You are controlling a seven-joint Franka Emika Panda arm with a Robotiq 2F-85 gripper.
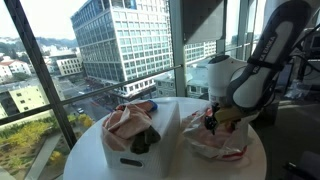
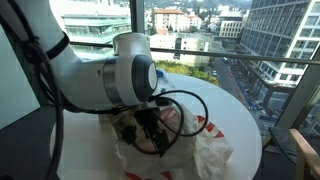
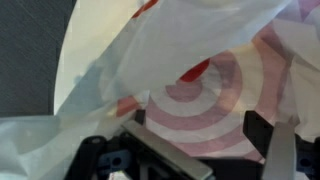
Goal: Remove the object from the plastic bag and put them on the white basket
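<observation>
I have the end effector (image 1: 212, 122) low over the plastic bag (image 1: 220, 146) on the desk (image 1: 82, 152), jaws wide, gripping nothing. Pink bundle (image 1: 122, 120) and dark lump (image 1: 146, 140) sit in the white basket (image 1: 108, 160) alongside. Next, probably: probe the bag for anything left inside; I can't see any.

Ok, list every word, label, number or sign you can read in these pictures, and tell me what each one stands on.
No words or numbers can be read anywhere.
On the plastic bag, wrist view: a red ring sign of concentric circles, with no letters beside it.
On the same bag in both exterior views: red print, too small and blurred to read.
On the white basket: no label shows.
</observation>
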